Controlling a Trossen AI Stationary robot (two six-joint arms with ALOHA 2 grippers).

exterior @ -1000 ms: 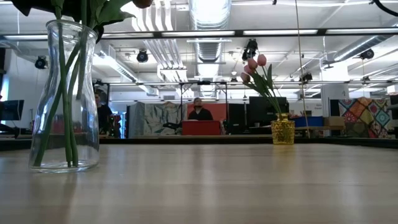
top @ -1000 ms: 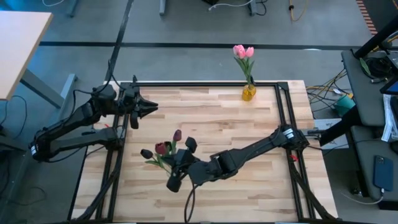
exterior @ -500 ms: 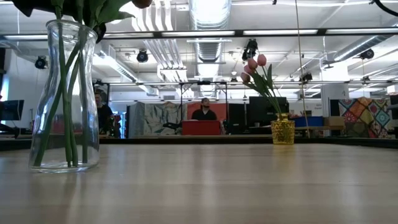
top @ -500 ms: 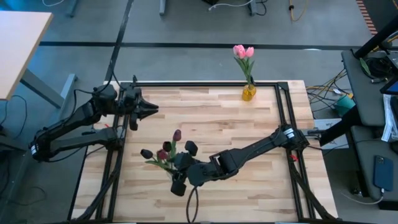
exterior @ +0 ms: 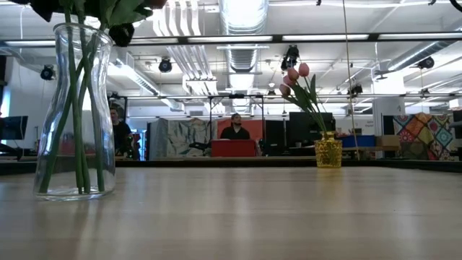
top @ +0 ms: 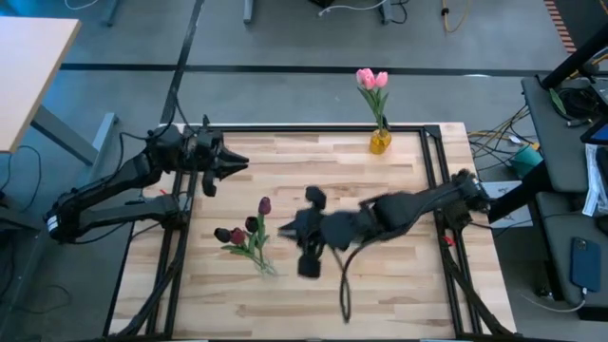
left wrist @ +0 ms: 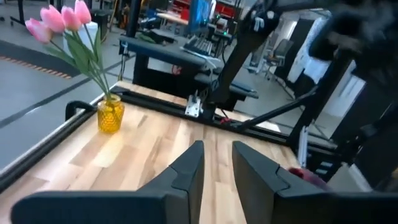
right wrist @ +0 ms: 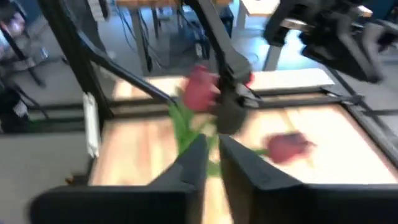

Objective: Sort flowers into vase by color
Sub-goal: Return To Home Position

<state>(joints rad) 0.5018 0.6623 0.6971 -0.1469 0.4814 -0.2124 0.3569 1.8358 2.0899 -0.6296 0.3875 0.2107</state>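
Note:
Several dark maroon tulips (top: 249, 228) stand with their green stems in a clear glass vase (exterior: 76, 144) left of the table's middle. Their heads (right wrist: 200, 90) show blurred ahead of my right gripper. Pink tulips (top: 371, 80) stand in a small yellow vase (top: 380, 142) at the far edge, also seen in the low view (exterior: 328, 152) and the left wrist view (left wrist: 111, 116). My right gripper (top: 287, 228) hovers just right of the maroon bunch, its fingers (right wrist: 196, 155) a little apart and holding nothing. My left gripper (top: 245, 161) hangs open over the far-left corner (left wrist: 217, 155).
Black frame rails (top: 432, 180) run along the table's edges. Bare wood lies between the two vases and toward the near edge (top: 380, 294). People sit at desks in the room behind the table (exterior: 235, 130).
My right gripper has drawn back from the clear vase toward the table's right, moving fast enough to blur, with nothing in it. The maroon tulips stay in the vase and have shifted slightly. My left gripper has edged a little toward the right.

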